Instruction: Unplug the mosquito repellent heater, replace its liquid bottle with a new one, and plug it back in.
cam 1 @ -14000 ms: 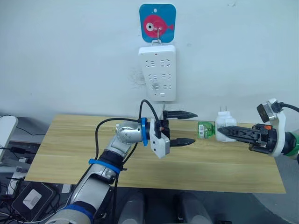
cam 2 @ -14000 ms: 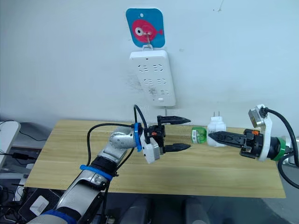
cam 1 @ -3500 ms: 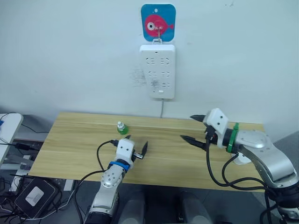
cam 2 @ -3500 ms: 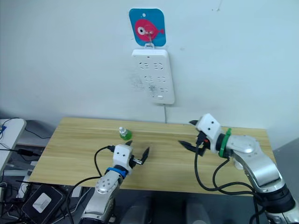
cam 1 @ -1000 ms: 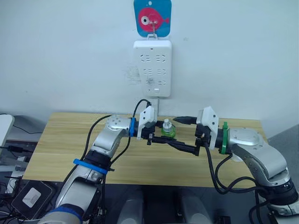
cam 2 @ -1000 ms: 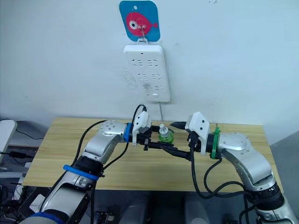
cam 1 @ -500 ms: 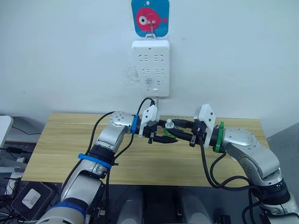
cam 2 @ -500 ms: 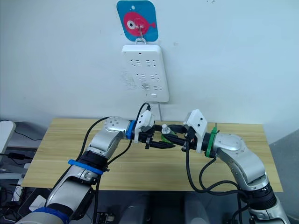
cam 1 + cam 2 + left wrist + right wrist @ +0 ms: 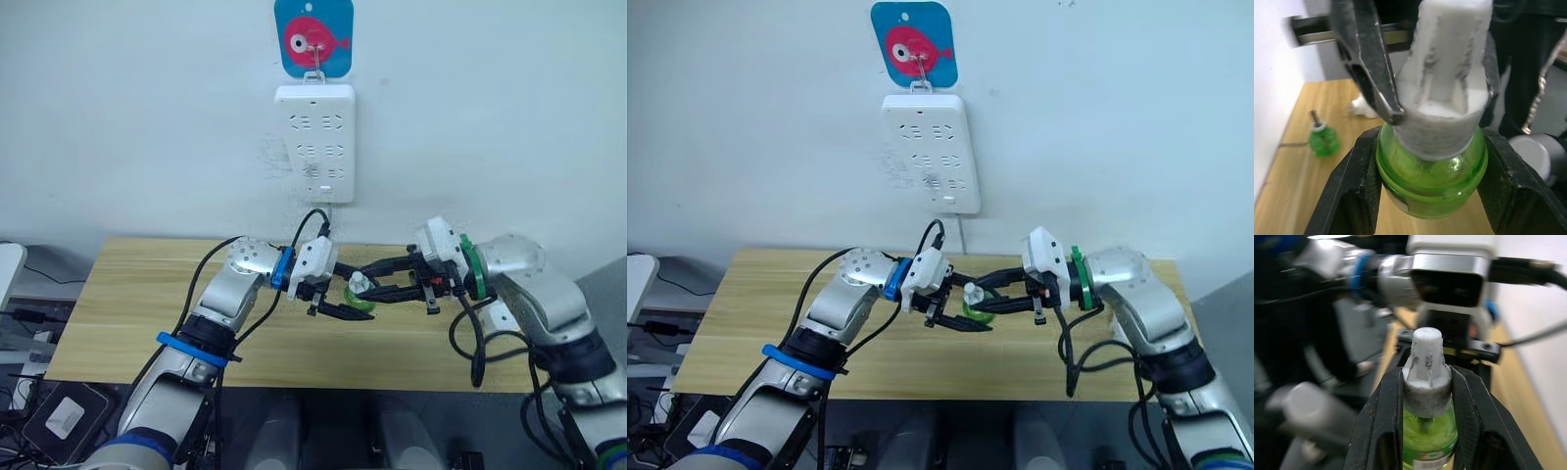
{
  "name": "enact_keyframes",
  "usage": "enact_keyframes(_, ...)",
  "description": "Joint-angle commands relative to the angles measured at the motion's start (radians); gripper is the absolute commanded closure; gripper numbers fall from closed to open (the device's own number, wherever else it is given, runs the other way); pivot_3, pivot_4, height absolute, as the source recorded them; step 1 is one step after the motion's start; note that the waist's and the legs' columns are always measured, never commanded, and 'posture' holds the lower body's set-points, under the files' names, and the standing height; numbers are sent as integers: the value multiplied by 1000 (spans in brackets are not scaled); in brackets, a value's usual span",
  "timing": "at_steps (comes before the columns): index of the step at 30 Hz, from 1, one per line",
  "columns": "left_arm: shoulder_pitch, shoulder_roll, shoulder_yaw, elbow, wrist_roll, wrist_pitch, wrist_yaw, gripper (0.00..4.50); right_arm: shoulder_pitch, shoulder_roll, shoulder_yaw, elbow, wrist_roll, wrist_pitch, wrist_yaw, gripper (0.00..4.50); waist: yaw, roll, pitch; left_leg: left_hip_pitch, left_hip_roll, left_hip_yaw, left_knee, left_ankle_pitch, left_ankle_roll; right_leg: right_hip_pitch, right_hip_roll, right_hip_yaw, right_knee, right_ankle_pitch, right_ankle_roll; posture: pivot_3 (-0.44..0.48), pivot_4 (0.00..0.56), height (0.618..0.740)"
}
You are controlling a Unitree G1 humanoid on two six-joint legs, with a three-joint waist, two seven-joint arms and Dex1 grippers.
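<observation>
The new one (image 9: 357, 303), a small green bottle with a white screw cap (image 9: 359, 284), hangs above the middle of the table. My left gripper (image 9: 361, 297) is shut on its green body (image 9: 1430, 181). My right gripper (image 9: 364, 283) comes from the other side and is shut on the cap (image 9: 1426, 377). The liquid bottle (image 9: 1322, 139), green with a bare dark wick, stands on the table near the wall. A blurred white object (image 9: 1362, 105) lies beyond it; I cannot tell whether it is the heater.
A white power strip (image 9: 313, 142) hangs on the wall under a blue fish plaque (image 9: 315, 39), its cord running down behind the wooden table (image 9: 137, 304). Both arms meet over the table's centre.
The right arm has turned at the wrist and its elbow has swung out to the right. The bottle sits slightly lower, tilted, with both grippers still on it.
</observation>
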Motion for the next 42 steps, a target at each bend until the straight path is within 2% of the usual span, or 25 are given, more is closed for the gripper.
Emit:
enact_keyframes(1, 23, 25, 4, -19, -15, -1, -24, 2233, -48, -4, -20, 18, 18, -8, 53, 2771, 2, 0, 0, 0, 0, 0, 0, 0, 0, 0, 0, 0, 0, 0, 0, -11, 223, 740)
enact_keyframes(7, 15, 24, 30, 27, -4, -4, 35, 2233, 14, -93, -82, 32, -12, -28, 48, 794, 25, 0, 0, -1, 0, -1, 0, 0, 0, -1, -1, -1, -1, 0, 0, -2, 230, 740)
enact_keyframes(9, 16, 26, 40, 41, -2, -6, 59, 2233, 74, -110, -122, -23, -14, 2, -31, 130, 30, 0, 0, -1, 0, -1, 1, 0, 0, 0, -1, -2, -1, 0, 0, -8, 234, 740)
enact_keyframes(10, 15, 24, 46, 51, 1, -9, 72, 2233, 104, -109, -140, -60, -19, 29, -90, 22, 30, 0, 0, -2, 0, -1, 1, 0, 0, 0, -1, -2, -1, 0, 0, -8, 234, 740)
enact_keyframes(15, 6, 9, 59, 91, 21, -21, 138, 2233, 233, -35, -187, -281, -10, 202, -397, 22, 22, 0, 0, -2, 0, 0, 1, 0, 0, -1, -1, 0, 1, 0, 0, -22, 242, 740)
enact_keyframes(19, -13, -7, 59, 119, 29, -23, 162, 2233, 278, 62, -149, -411, -47, 281, -596, 22, 20, 0, 0, -2, 0, -1, 1, 1, -2, -2, -1, 0, 3, 0, 0, -38, 244, 740)
enact_keyframes(23, -34, -24, 50, 140, 32, -29, 161, 2233, 268, 134, -107, -439, -54, 327, -686, 22, 19, 0, 0, -2, -1, 0, 2, 2, -2, -2, -1, 0, 5, 0, 0, -51, 247, 740)
enact_keyframes(27, -51, -36, 45, 163, 37, -37, 160, 2233, 257, 152, -78, -415, -78, 329, -708, 22, 16, 0, 0, -1, -1, -1, 2, 3, -2, -2, -1, 0, 6, 0, 0, -57, 248, 740)
enact_keyframes(30, -60, -44, 43, 167, 37, -39, 159, 2233, 257, 150, -65, -399, -89, 320, -710, 603, 12, 0, 0, -1, -1, -1, 2, 3, -2, -2, -1, 0, 7, 0, 0, -57, 248, 740)
enact_keyframes(36, -46, -35, 47, 145, 31, -32, 149, 2233, 268, 148, -78, -412, -80, 315, -702, 2610, 1, 0, 0, -1, -1, -1, 1, 3, -2, -2, -1, 0, 7, 0, 0, -57, 251, 740)
enact_keyframes(37, -41, -32, 47, 143, 31, -33, 147, 2233, 272, 145, -80, -416, -79, 310, -697, 3061, 0, 0, 0, -1, -1, -1, 1, 3, -2, -2, -1, 0, 7, 0, 0, -56, 250, 740)
enact_keyframes(39, -34, -29, 47, 137, 31, -33, 145, 2233, 278, 140, -82, -419, -77, 299, -686, 3432, 0, 0, 0, -1, -1, -1, 1, 3, -2, -2, -1, 0, 7, 0, 0, -56, 250, 740)
enact_keyframes(42, -27, -31, 46, 128, 29, -31, 140, 2233, 275, 138, -79, -410, -64, 277, -652, 3430, 0, 0, 0, -1, -1, 0, 1, 3, -2, -2, -1, 1, 8, 0, 0, -53, 248, 740)
